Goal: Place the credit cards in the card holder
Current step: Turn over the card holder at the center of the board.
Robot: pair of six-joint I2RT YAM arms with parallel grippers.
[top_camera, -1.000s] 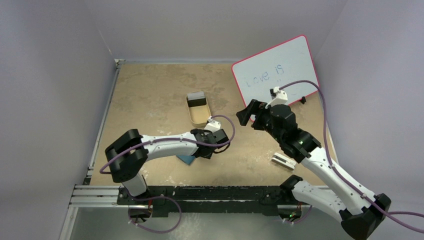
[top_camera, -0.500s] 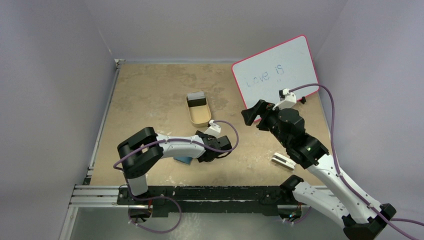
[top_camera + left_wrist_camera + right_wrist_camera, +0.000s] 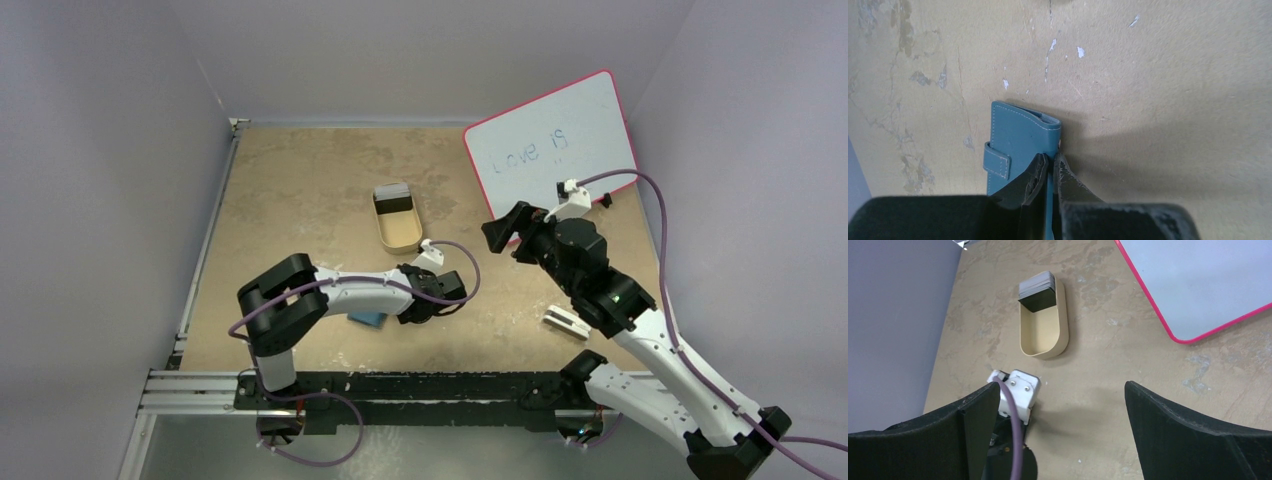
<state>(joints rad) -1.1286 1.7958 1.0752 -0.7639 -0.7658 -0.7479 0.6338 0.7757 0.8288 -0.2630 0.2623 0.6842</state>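
Whiteboard (image 3: 585,115): faint handwritten "Love is"; nothing else legible

The card holder (image 3: 1015,132) is teal-blue with pale stitching, the credit cards (image 3: 1037,289) black, the tray (image 3: 1042,335) tan.

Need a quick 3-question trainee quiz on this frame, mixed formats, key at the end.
1. True or false: the left gripper is shut on the card holder at its edge.
2. The credit cards are: A in the card holder; B stacked at the far end of the tan tray; C under the card holder.
3. Fill in: the right gripper is ___, holding nothing.
Key: 1 true; 2 B; 3 open.
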